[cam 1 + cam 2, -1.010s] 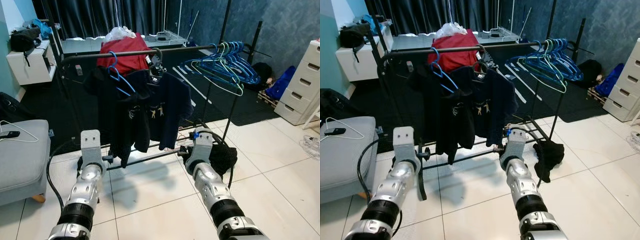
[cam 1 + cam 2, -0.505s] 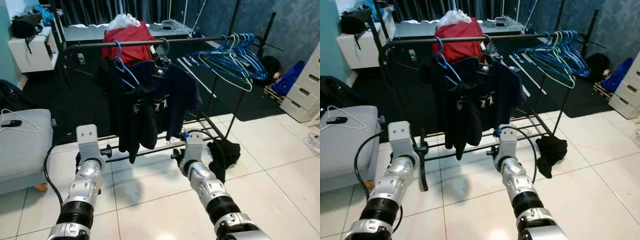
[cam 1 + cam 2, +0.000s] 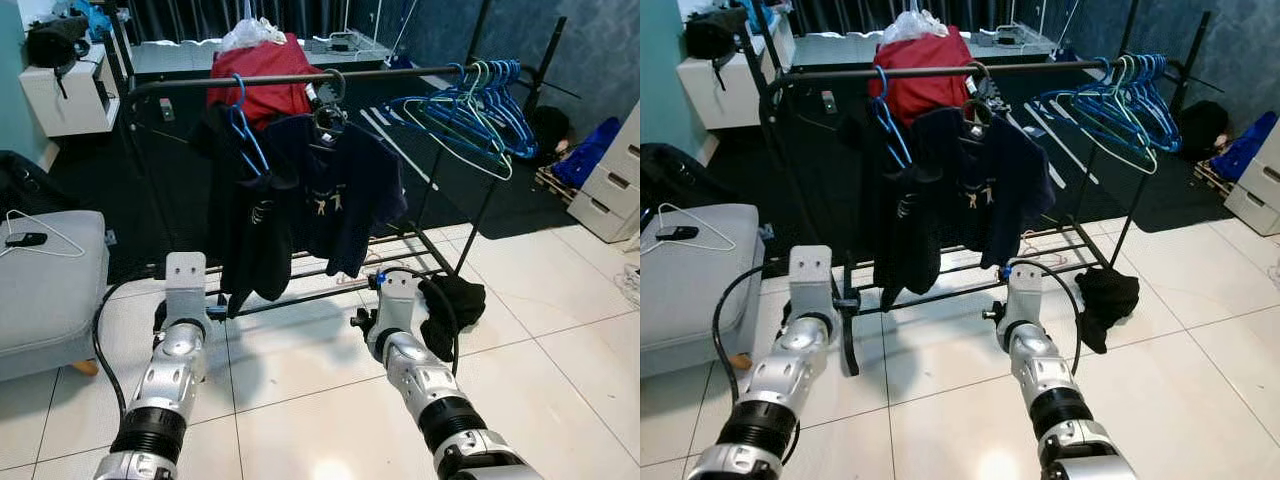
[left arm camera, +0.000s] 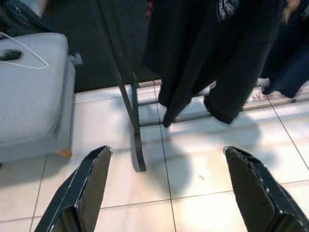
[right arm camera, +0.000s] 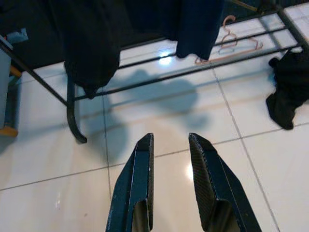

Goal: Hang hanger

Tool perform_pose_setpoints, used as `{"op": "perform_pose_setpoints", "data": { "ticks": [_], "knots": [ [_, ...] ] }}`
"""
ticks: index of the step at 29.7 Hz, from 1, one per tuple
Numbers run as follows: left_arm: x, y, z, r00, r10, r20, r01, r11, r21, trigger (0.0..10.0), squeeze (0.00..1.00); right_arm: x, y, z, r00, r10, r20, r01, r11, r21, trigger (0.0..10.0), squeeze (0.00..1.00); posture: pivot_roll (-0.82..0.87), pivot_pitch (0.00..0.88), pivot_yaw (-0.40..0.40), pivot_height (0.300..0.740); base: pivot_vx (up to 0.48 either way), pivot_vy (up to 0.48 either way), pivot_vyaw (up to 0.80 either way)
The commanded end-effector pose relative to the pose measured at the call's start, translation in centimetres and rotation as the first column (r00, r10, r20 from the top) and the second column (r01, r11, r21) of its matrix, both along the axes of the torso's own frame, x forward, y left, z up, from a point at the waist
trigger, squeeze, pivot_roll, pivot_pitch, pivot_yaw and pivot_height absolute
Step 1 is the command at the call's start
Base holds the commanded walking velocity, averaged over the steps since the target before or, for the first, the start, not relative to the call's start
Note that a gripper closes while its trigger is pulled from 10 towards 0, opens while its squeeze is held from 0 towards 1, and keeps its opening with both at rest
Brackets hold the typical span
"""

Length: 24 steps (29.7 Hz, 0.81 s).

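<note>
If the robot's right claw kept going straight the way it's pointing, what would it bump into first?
Probably the white floor tiles. The right gripper points down and forward at bare tile, with nothing between its fingers. The rack's bottom bar lies further on, so depth is a guess.

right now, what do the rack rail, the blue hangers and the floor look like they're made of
Rack rail: looks like dark painted metal tube, thin, round and straight, with a faint sheen.
Blue hangers: probably plastic or coated wire; slim, evenly coloured loops, too small to tell which.
Floor: glossy pale ceramic-looking tile, with grout lines and light glare.
</note>
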<state>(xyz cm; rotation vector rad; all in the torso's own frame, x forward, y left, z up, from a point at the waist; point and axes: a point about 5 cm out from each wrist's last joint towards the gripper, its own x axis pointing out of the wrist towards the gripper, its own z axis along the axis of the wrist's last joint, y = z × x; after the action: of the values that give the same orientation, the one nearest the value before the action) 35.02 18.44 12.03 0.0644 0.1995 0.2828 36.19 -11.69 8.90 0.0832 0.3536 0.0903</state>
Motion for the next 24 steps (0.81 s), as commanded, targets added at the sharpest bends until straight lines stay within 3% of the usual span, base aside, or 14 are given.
{"op": "perform_pose_setpoints", "data": {
  "ticks": [1, 3, 7, 9, 12, 13, 15, 16, 20, 24],
  "knots": [
    [-0.4, 1.0, 0.1, 0.998, 0.061, 0.009, -0.061, 0.998, -0.004, 10.0, 0.00, -0.2, -0.1, 0.0, 1.000, -0.012, 0.026, 0.012, 1.000, -0.002, 10.0, 0.00, 0.09, 0.097, -0.043, 0.740, 0.000, 0.000, 0.00],
    [-0.4, 1.1, 0.7, 0.998, 0.049, 0.040, -0.049, 0.999, -0.001, 10.0, 0.00, 0.1, -0.2, 1.1, 0.994, -0.024, 0.104, 0.026, 0.999, -0.023, 10.0, 0.00, 0.08, 0.122, -0.036, 0.740, 0.000, 0.000, 0.00],
    [-0.5, 1.2, 0.4, 0.998, 0.035, 0.047, -0.035, 0.999, -0.020, 10.0, 0.00, 0.3, -0.4, 1.5, 0.991, -0.036, 0.129, 0.039, 0.999, -0.019, 10.0, 0.00, 0.07, 0.143, -0.028, 0.740, 0.000, 0.000, 0.00],
    [-0.8, 1.0, 0.8, 0.997, 0.012, 0.079, -0.009, 0.999, -0.037, 10.0, 0.00, 0.3, -0.4, 2.2, 0.984, -0.031, 0.174, 0.039, 0.998, -0.045, 10.0, 0.00, 0.08, 0.088, -0.018, 0.740, 0.000, 0.000, 0.00],
    [-0.9, 0.8, 1.6, 0.992, -0.013, 0.126, 0.019, 0.999, -0.048, 10.0, 0.00, 0.5, -0.2, 3.1, 0.976, -0.002, 0.220, 0.025, 0.994, -0.102, 10.0, 0.00, 0.06, 0.090, -0.005, 0.740, 0.000, 0.000, 0.00],
    [-0.8, 0.9, 2.1, 0.988, -0.023, 0.150, 0.032, 0.998, -0.055, 10.0, 0.00, 0.9, -0.3, 3.8, 0.969, -0.005, 0.246, 0.034, 0.993, -0.111, 10.0, 0.00, 0.04, 0.140, 0.003, 0.740, 0.000, 0.000, 0.00],
    [-0.9, 0.8, 2.4, 0.985, -0.041, 0.166, 0.048, 0.998, -0.036, 10.0, 0.00, 1.3, -0.5, 4.4, 0.964, 0.002, 0.266, 0.024, 0.995, -0.097, 10.0, 0.00, 0.05, 0.118, -0.001, 0.740, 0.000, 0.000, 0.00],
    [-0.7, 0.7, 2.4, 0.990, -0.057, 0.131, 0.062, 0.998, -0.031, 10.0, 0.00, 1.5, -0.5, 5.1, 0.959, 0.017, 0.282, 0.000, 0.998, -0.059, 10.0, 0.00, 0.05, 0.107, -0.006, 0.740, 0.000, 0.000, 0.00],
    [-0.2, 0.5, 2.7, 0.994, -0.051, 0.102, 0.052, 0.999, -0.002, 10.0, 0.00, 1.6, -0.2, 5.7, 0.953, 0.035, 0.300, -0.035, 0.999, -0.004, 10.0, 0.00, 0.03, 0.134, -0.010, 0.740, 0.000, 0.000, 0.00],
    [0.2, -0.2, 3.2, 0.992, -0.055, 0.115, 0.057, 0.998, -0.012, 10.0, 0.00, 1.4, 0.0, 5.7, 0.954, 0.032, 0.298, -0.028, 0.999, -0.016, 10.0, 0.00, 0.02, 0.125, -0.009, 0.740, 0.000, 0.000, 0.00]
  ]
}}
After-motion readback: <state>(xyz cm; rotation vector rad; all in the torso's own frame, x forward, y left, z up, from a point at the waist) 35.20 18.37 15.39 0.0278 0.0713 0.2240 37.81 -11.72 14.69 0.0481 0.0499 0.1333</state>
